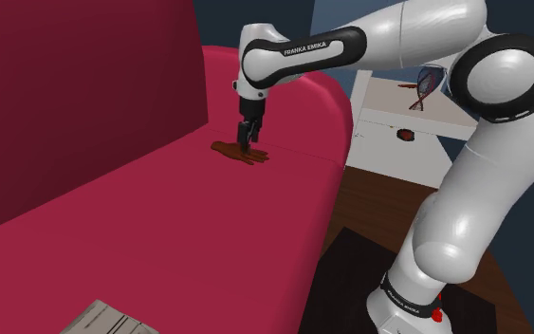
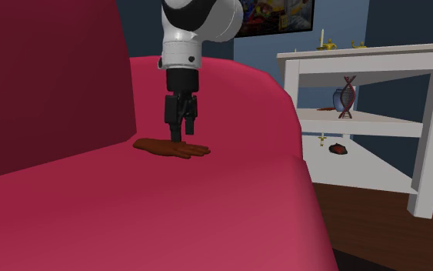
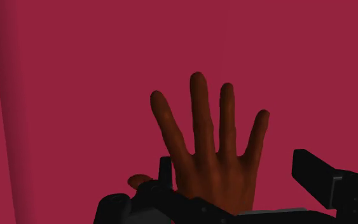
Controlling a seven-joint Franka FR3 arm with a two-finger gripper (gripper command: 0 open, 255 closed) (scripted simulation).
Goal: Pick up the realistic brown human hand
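Observation:
A dark brown human hand (image 1: 239, 152) lies flat, fingers spread, on the seat of a red sofa (image 1: 141, 228), close to the backrest. My black gripper (image 1: 248, 139) points straight down at it and hovers just above its middle. In the second exterior view the fingertips (image 2: 178, 137) hang a little above the hand (image 2: 172, 148). Seen from the wrist, the gripper (image 3: 234, 164) is open: the palm (image 3: 212, 172) sits between the two fingers, one finger (image 3: 165, 170) near the thumb side, the other standing apart from the little-finger side.
The sofa's dark red backrest (image 1: 75, 95) rises just behind the hand. A white shelf unit (image 2: 376, 100) with a DNA model (image 2: 348, 98) and small items stands beyond the sofa arm. A pale flat object (image 1: 99, 320) lies on the seat's near end.

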